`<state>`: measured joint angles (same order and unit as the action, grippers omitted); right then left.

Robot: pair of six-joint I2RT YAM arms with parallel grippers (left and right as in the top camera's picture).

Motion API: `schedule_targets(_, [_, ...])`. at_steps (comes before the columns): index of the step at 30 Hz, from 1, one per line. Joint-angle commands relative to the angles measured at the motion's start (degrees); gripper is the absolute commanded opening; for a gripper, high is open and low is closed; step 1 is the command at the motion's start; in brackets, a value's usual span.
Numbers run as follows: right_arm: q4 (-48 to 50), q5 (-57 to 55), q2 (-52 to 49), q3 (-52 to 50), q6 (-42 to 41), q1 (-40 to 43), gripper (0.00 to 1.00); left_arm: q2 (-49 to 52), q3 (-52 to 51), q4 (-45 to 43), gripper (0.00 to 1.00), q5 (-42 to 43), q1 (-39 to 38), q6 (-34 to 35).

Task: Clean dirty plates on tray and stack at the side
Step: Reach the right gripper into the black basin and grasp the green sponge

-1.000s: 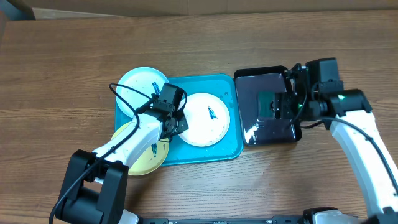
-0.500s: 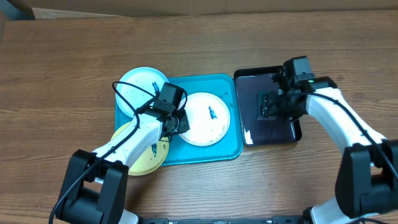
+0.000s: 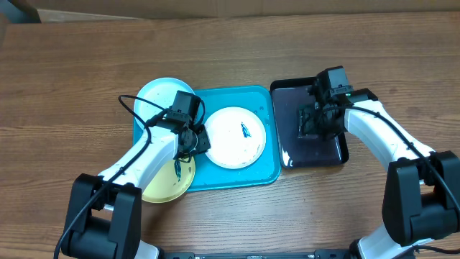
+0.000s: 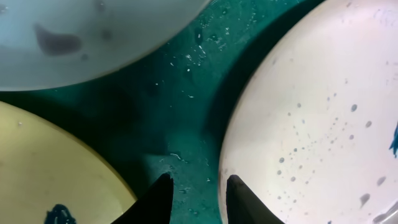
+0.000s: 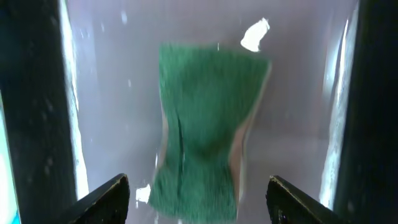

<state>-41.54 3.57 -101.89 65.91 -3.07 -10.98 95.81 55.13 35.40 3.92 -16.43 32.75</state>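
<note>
- Your left hand [image 4: 198, 194] hangs low over the turquoise tray [image 3: 267, 171]. Its fingertips are a narrow gap apart and grasp nothing, and bare, droplet-flecked tray floor shows between them.
- That hand sits in the pocket where the three plates meet. The white plate [image 3: 233, 137] is to its right, the pale blue plate [image 3: 159, 97] on the far side, and the yellow plate [image 3: 167, 183] on the near side.
- The tray's long axis runs left to right across the table [image 3: 72, 65]. The white plate lies flat inside it, face up with a dark blue smear. The other two overhang its left corners.
- Your right hand [image 5: 199, 199] is released, fingers wide, over the black tray [image 3: 320, 152]. It straddles the green sponge [image 5: 205, 124] without touching it, and the sponge's long axis runs crosswise to the line between the fingers.
</note>
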Motion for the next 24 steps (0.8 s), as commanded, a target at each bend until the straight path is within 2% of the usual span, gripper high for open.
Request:
schedule_targets(1, [3.41,-0.94,-0.15,-3.45,-0.63,-0.22,0.72,0.46,1.31,-0.52,0.31,0.57,-0.26,-0.90])
schedule_targets(5, [7.69,-0.94,-0.15,-7.02,-0.63,-0.26,0.71,0.46,1.31,-1.79,0.32,0.57,-0.26,-0.85])
schedule_targets(12, [6.93,0.26,-0.15,-7.15,-1.70,-0.26,0.63,0.46,1.31,-1.86,0.34,0.55,-0.26,-0.83])
schedule_targets(17, [5.03,1.22,-0.15,-7.15,-1.70,-0.26,0.40,0.46,1.31,-1.84,0.37,0.55,-0.26,-0.83])
schedule_targets(22, [-0.22,3.48,0.39,-6.05,-1.70,-0.26,0.28,0.46,1.31,-1.79,0.38,0.55,-0.26,-0.85])
schedule_targets(24, [-2.32,4.68,1.29,-5.46,-1.68,-0.26,0.26,0.46,1.31,-1.81,0.40,0.57,-0.26,-0.83])
